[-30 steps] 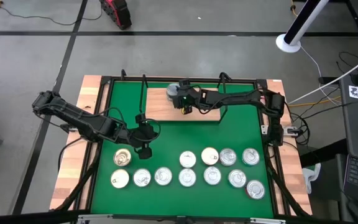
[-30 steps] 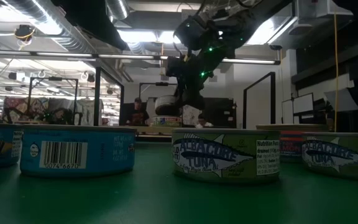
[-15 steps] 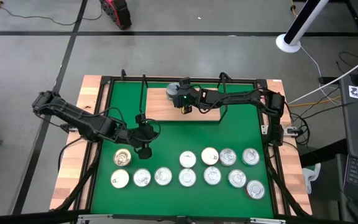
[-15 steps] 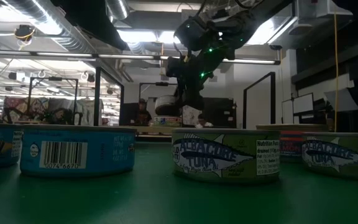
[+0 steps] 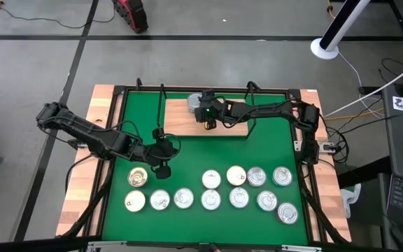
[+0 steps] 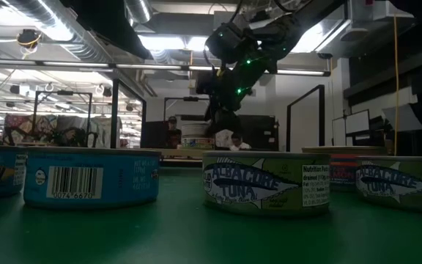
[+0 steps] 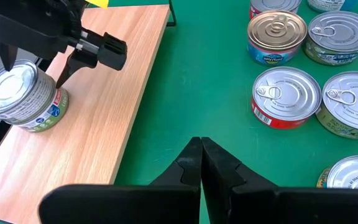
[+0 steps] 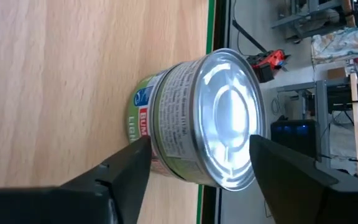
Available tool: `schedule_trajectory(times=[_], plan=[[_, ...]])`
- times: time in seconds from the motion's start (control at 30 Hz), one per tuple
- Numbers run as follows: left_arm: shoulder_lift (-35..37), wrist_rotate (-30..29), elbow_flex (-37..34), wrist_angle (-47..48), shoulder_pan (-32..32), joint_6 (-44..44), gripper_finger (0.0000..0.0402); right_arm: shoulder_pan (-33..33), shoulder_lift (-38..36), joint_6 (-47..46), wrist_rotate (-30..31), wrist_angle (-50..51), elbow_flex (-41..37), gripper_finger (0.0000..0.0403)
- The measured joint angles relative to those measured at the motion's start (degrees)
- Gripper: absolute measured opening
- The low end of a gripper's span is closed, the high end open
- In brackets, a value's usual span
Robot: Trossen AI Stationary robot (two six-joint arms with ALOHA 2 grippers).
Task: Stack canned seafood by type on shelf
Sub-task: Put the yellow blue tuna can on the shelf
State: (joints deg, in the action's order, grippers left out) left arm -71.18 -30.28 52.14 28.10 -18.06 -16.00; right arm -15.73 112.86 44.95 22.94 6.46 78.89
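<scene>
Two tins stand stacked (image 5: 196, 102) at the back edge of the light-wood shelf (image 5: 224, 126). The upper tin (image 8: 219, 124) has a silvery lid and rests on a green-labelled tin (image 8: 140, 118). My right gripper (image 8: 201, 146) is open, one finger on either side of the upper tin; the left wrist view shows it beside the stack (image 7: 20, 93). My left gripper (image 7: 201, 144) is shut on nothing, above the green mat at its left (image 5: 162, 159). Several more tins (image 5: 238, 187) lie in two rows on the mat's near half.
Black wire uprights frame the shelf and the mat (image 5: 187, 150). In the low view a blue tin (image 6: 91, 187) and an albacore tuna tin (image 6: 266, 183) stand close to the camera. A person (image 6: 171, 132) shows in the room behind the table.
My right gripper has opened and let go of the upper tin, which stands on the green-labelled tin on the shelf. The arm itself has stayed in place.
</scene>
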Motion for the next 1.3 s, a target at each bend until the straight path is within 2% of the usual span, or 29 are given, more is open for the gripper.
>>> schedule_trajectory(times=[0.13, 0.3, 0.63, 0.9, 1.0, 1.17, 1.3], plan=[[0.0, 0.0, 0.0, 0.0, 0.0, 0.0, 0.0, 0.6, 0.0, -0.1, 0.4, 1.2, 0.0, 0.027], [0.0, 0.0, 0.0, 0.0, 0.0, 0.0, 0.0, 3.1, -0.1, 0.2, 3.8, 3.9, 0.1, 0.027], [0.0, 0.0, 0.0, -0.7, -0.6, -0.7, 0.0, 9.2, -0.1, 0.4, 15.0, 5.8, 0.1, 0.0271], [0.0, 0.1, 0.0, -0.9, -3.7, -3.9, 0.0, 14.6, -0.5, 0.4, 21.0, 6.1, 0.2, 0.0271], [0.0, 1.6, 0.0, -2.3, -5.0, -7.4, 0.0, 17.4, -2.3, -0.3, 21.6, 7.7, 0.2, 0.0271], [-1.1, 9.0, -0.1, -7.9, -6.9, -10.3, 0.0, 22.7, -6.4, -6.7, 20.7, 10.5, 0.2, 0.0271], [-4.4, 11.8, -0.1, -14.1, -8.3, -11.1, 0.0002, 27.3, -8.9, -11.6, 17.1, 12.4, 0.2, 0.0271]])
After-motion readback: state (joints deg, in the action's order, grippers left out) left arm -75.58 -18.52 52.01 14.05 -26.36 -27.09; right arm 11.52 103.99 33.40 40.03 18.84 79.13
